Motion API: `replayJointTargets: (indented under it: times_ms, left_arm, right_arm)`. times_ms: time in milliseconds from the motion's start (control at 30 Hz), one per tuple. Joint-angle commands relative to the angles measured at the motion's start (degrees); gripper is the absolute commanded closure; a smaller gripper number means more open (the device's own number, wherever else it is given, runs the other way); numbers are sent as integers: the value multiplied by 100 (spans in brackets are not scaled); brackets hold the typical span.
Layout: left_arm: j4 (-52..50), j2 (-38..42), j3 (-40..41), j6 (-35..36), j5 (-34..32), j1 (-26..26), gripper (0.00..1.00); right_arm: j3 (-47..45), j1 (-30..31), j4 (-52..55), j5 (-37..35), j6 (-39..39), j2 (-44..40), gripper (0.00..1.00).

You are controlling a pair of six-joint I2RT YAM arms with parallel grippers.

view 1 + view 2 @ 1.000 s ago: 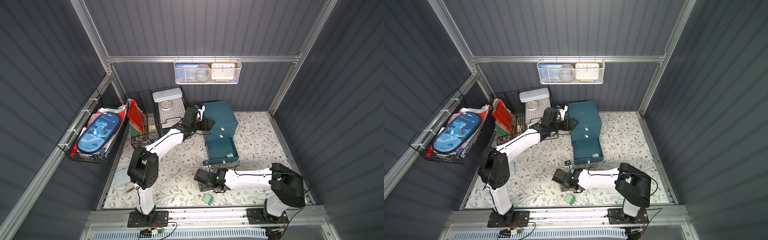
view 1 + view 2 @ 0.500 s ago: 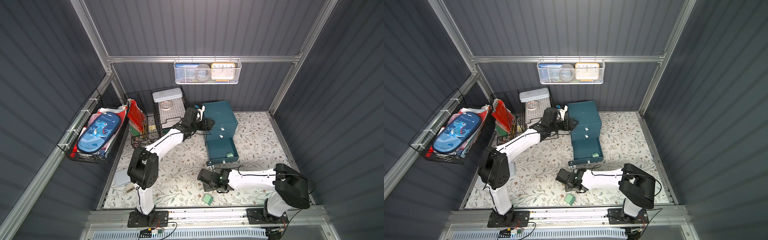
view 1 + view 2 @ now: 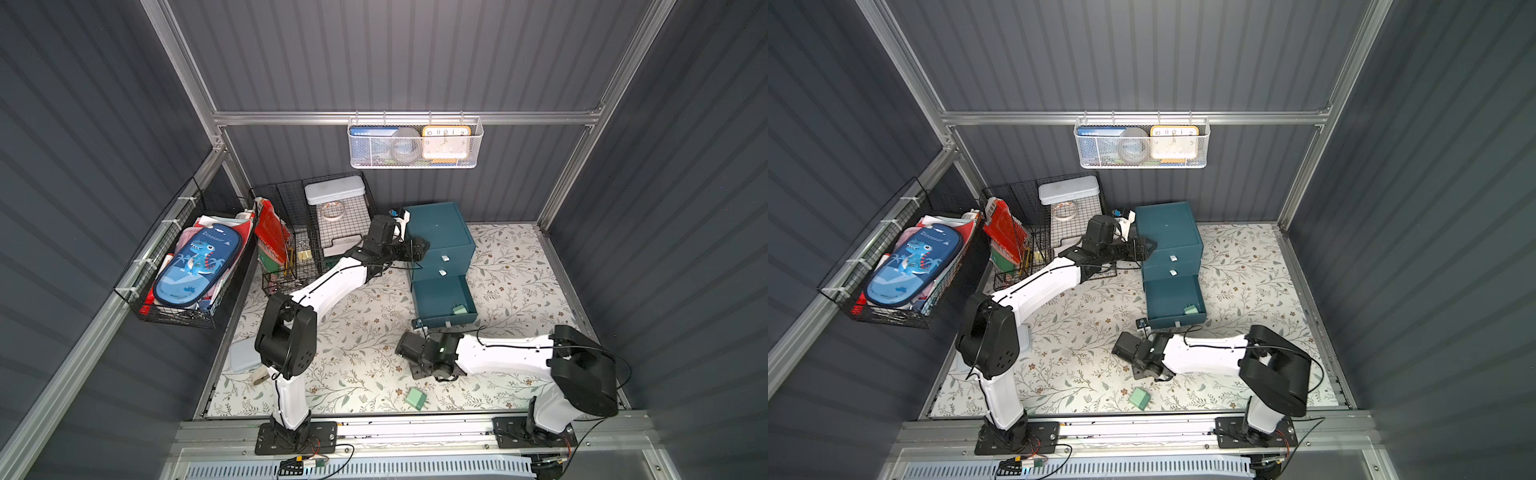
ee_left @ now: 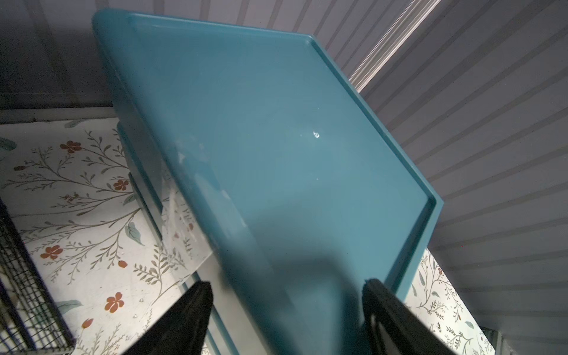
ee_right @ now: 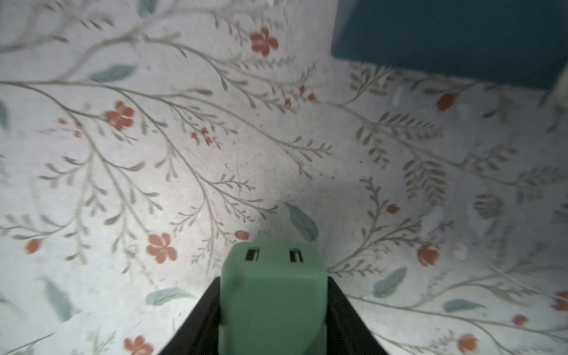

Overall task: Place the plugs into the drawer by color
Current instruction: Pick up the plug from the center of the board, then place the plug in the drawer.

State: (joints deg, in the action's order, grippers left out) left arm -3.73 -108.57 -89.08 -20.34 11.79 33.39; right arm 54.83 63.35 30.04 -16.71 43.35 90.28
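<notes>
My right gripper is shut on a mint green plug, held just above the floral mat. In both top views the plug is hidden under that gripper, which sits low in front of the drawer. The bottom drawer is pulled out, with a green plug inside. Another green plug lies near the front edge. My left gripper stands open, straddling the cabinet's upper left edge; its fingers are apart.
Black wire baskets stand at the back left beside my left arm. A wire rack with a blue pencil case hangs on the left wall. A white mesh basket hangs on the back wall. A grey lid lies by the left arm's base.
My right gripper's jaws have closed in onto the green plug, and the gripper has shifted slightly. The left arm has not moved.
</notes>
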Motion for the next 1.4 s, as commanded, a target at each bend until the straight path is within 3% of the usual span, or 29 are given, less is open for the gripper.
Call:
replayJointTargets:
  times_ms: [0, 167, 400, 700, 967, 1200, 1300, 1367]
  left_arm:
    - [-939, -111, 267, 249, 14, 45, 19]
    - [-946, -124, 288, 246, 25, 45, 19]
    - [-959, -151, 277, 248, 22, 45, 19]
    - [-993, -144, 244, 263, 34, 45, 19]
    - [-989, -141, 251, 262, 16, 45, 19]
    - [-990, -162, 259, 264, -19, 45, 19]
    - [-972, -173, 244, 251, -23, 45, 19]
    - [-996, -194, 204, 263, -19, 45, 19]
  right_arm:
    - [267, -683, 115, -424, -747, -745, 67]
    - [473, -2226, -178, 199, -1707, -662, 68]
    - [1106, -3152, -214, 936, -2332, 314, 68]
    - [1135, -3389, -535, 1155, -2648, 879, 63]
    - [1141, -3531, -479, 1264, -2713, 941, 49]
    - [1413, -3568, 75, 1424, -2863, 380, 29]
    - [1266, -3489, 484, 1731, -2798, -80, 27]
    - [738, -3109, 452, 1763, -2747, -668, 28]
